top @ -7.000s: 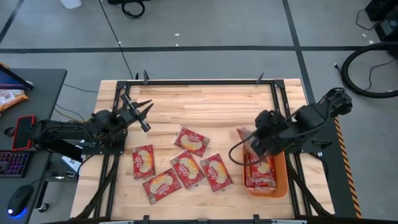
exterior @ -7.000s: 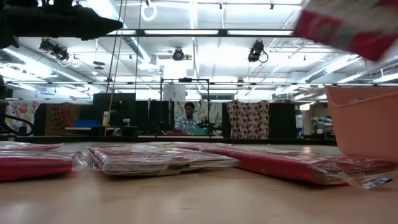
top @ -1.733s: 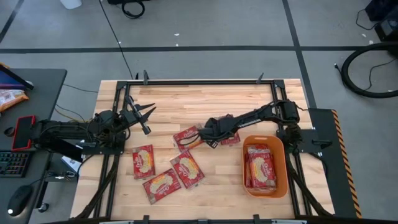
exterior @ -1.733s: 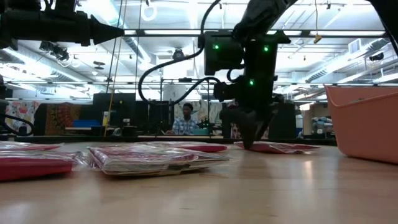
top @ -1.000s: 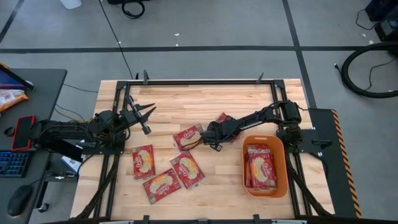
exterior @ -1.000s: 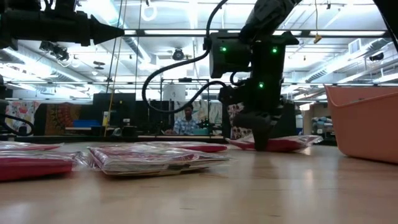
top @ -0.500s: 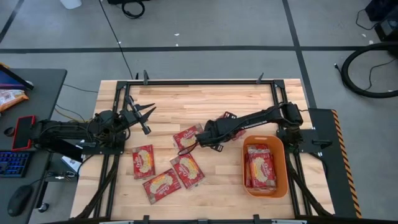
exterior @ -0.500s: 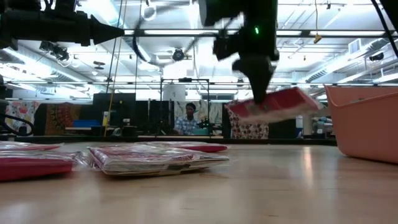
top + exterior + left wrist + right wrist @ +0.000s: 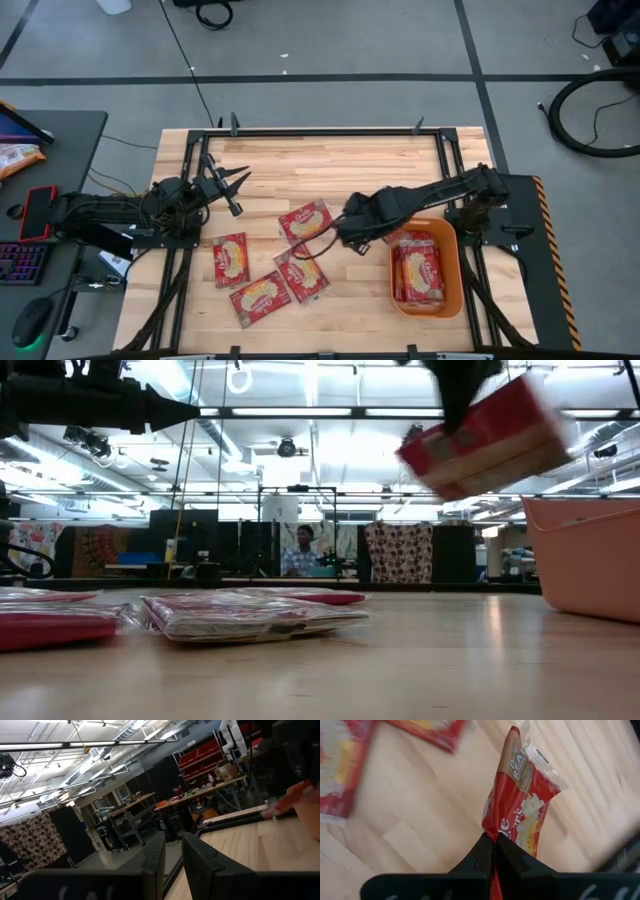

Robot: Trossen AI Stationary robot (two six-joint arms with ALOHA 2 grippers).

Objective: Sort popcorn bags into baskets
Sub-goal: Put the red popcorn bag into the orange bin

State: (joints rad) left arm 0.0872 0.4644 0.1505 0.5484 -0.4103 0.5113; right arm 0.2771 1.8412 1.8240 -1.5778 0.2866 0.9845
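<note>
Wooden tabletop [image 9: 330, 160] carries four bags at 7 o'clock. Right end effector [image 9: 494, 840], at centre, is clamped on one bag [image 9: 522, 812], near basket [image 9: 452, 262] at 4 o'clock. Left end effector [image 9: 228, 180] waits at 9 o'clock, fingers slightly apart.

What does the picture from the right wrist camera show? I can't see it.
The right hand is shut on the edge of a red popcorn bag, holding it up over the wooden table. Two more bags lie flat on the table beyond it.
</note>
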